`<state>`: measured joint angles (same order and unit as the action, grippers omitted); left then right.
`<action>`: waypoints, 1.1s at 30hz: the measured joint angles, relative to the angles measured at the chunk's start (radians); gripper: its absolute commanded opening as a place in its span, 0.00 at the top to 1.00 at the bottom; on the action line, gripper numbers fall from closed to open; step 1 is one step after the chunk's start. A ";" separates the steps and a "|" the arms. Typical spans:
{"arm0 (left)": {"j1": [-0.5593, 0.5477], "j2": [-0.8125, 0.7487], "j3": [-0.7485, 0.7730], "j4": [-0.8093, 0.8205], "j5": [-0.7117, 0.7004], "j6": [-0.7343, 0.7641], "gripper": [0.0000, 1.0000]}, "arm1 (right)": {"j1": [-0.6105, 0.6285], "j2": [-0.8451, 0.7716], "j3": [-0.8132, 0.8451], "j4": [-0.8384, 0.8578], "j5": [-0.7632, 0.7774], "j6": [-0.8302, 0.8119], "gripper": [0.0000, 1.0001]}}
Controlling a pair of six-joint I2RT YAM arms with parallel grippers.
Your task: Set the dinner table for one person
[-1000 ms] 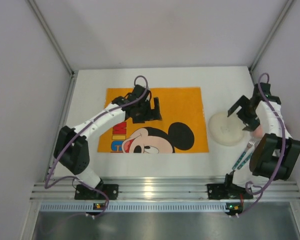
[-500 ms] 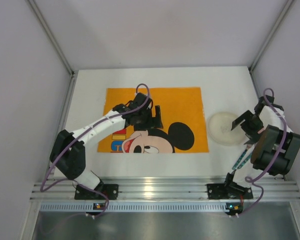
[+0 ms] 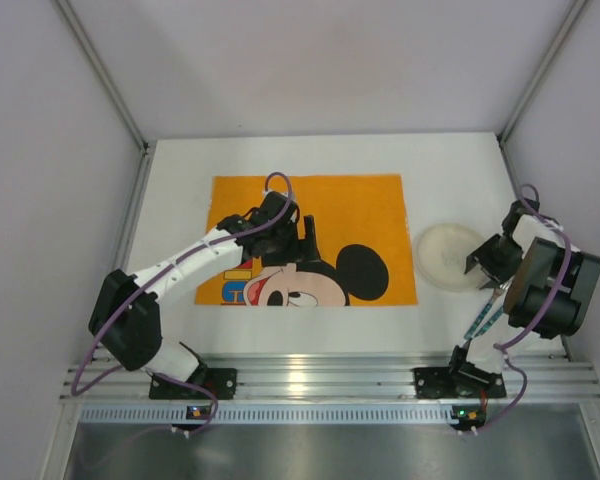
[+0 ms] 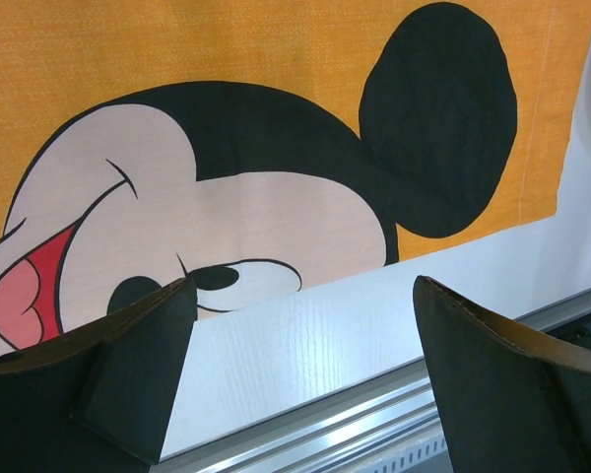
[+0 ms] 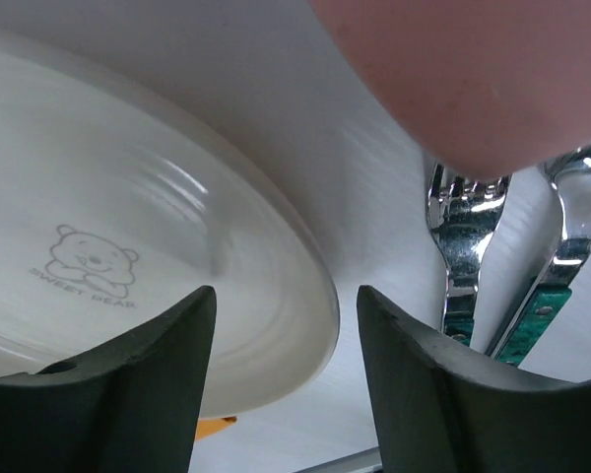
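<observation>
The white dinner table [image 3: 180,170] carries an orange cartoon-mouse placemat [image 3: 350,210]. To the placemat's right lies a white plate [image 3: 445,255] with a small bear print [image 5: 89,261]. My right gripper [image 3: 483,262] is low at the plate's right edge. Its jaws [image 5: 286,294] straddle the rim, partly closed, and the right finger stands clear of it. My left gripper [image 3: 305,238] hovers open over the mouse's face [image 4: 227,197] with nothing between its fingers [image 4: 305,286].
A fork [image 5: 461,227] and a spoon [image 5: 571,217] with green handles lie side by side right of the plate, near my right arm's base [image 3: 485,315]. A pink rounded object [image 5: 473,69] sits just beyond them. An aluminium rail [image 4: 374,424] borders the near edge.
My right gripper came down and toward the near side onto the plate's right edge, and its jaws narrowed. The left gripper drifted slightly nearer over the placemat, still open.
</observation>
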<state>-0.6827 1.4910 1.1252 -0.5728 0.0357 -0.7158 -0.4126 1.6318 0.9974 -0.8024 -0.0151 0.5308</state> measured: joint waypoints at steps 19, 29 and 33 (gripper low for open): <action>0.000 0.027 0.027 -0.046 -0.018 0.037 0.04 | 0.090 -0.021 0.236 -0.061 0.029 0.000 1.00; 0.146 -0.005 0.235 -0.199 -0.169 0.137 0.02 | 0.639 -0.016 0.692 -0.116 0.038 0.113 1.00; 0.304 -0.079 0.235 -0.237 -0.204 0.151 0.02 | 0.822 0.060 0.691 -0.098 -0.067 0.160 1.00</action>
<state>-0.3782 1.4124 1.3602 -0.8101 -0.1688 -0.5644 0.4095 1.6917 1.6882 -0.9001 -0.0822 0.6907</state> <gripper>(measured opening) 0.983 0.041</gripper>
